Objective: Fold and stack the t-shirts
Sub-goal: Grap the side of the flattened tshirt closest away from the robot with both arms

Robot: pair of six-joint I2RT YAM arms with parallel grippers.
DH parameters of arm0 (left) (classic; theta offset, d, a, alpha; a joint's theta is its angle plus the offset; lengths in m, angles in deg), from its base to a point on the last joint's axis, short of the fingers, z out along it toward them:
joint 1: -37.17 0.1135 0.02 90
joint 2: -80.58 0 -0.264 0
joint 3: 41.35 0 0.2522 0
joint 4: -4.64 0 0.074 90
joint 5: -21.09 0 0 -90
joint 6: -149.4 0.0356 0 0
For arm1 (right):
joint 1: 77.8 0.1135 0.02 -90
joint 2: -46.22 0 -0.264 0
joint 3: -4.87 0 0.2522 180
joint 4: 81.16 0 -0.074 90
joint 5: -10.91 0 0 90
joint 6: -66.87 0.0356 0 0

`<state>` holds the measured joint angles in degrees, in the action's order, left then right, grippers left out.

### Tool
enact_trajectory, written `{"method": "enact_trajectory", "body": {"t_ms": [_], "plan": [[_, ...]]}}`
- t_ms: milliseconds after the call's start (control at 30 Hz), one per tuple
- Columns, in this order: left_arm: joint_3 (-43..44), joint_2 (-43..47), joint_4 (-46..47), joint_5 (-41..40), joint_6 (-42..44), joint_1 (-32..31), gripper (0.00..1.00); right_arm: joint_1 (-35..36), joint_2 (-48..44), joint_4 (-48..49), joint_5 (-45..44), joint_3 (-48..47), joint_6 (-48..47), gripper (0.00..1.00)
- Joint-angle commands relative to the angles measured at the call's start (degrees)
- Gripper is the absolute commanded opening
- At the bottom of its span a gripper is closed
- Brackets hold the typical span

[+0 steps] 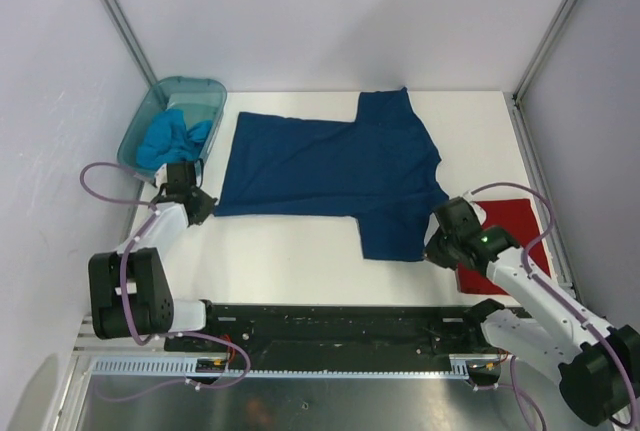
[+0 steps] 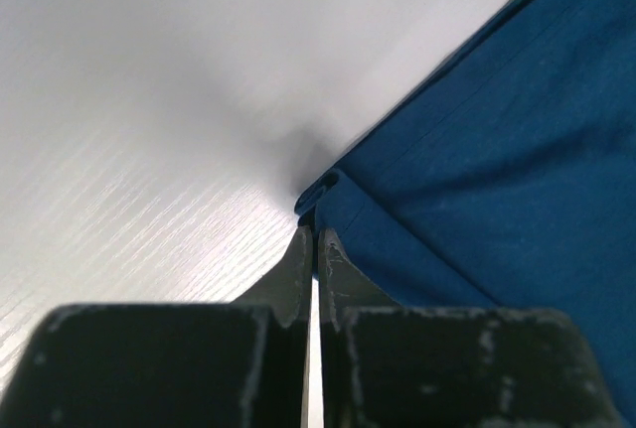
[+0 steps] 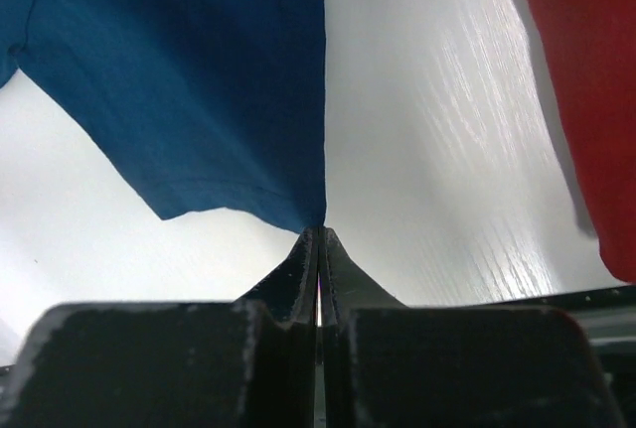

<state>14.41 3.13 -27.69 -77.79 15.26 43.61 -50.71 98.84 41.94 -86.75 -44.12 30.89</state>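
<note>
A navy blue t-shirt (image 1: 330, 166) lies spread flat across the white table, its plain side up, with no print showing. My left gripper (image 1: 205, 206) is shut on its near left hem corner; in the left wrist view the cloth (image 2: 497, 150) runs into the closed tips (image 2: 316, 234). My right gripper (image 1: 432, 248) is shut on the near right corner of the lower sleeve, and the cloth (image 3: 199, 71) ends in its tips (image 3: 319, 229). The red t-shirt (image 1: 510, 216) lies folded at the right, partly under the right arm. The turquoise t-shirt (image 1: 175, 136) sits crumpled in the tub.
The translucent teal tub (image 1: 190, 82) stands at the far left corner of the table. Grey walls and metal posts enclose the table on three sides. A black rail with both arm bases runs along the near edge (image 1: 330, 316). Bare tabletop (image 1: 290, 261) shows in front of the navy shirt.
</note>
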Motion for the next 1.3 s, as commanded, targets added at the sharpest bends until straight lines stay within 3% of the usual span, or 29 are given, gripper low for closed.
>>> {"method": "enact_trajectory", "body": {"t_ms": [0,400,800,1100,1267], "plan": [[-2.2,4.2,0.3,-2.7,-1.5,-0.3,0.0,0.8,-4.1,-6.3,1.0,-0.3,1.9,0.0],[-10.3,12.7,-1.4,-3.9,-5.3,-2.3,0.0,1.4,-16.7,-20.3,4.2,-6.7,3.7,0.0],[-14.6,22.4,-7.0,-10.5,-7.2,-4.2,0.0,2.0,-20.3,-27.7,6.8,-14.4,3.0,0.0],[-14.1,22.9,-9.9,-14.7,-5.8,-4.4,0.0,4.1,-17.8,-26.2,4.7,-14.3,1.7,0.0],[-8.9,15.9,-9.9,-18.3,-4.2,-11.6,0.0,4.4,-7.8,-19.8,-1.5,-16.8,-1.5,0.0]]}}
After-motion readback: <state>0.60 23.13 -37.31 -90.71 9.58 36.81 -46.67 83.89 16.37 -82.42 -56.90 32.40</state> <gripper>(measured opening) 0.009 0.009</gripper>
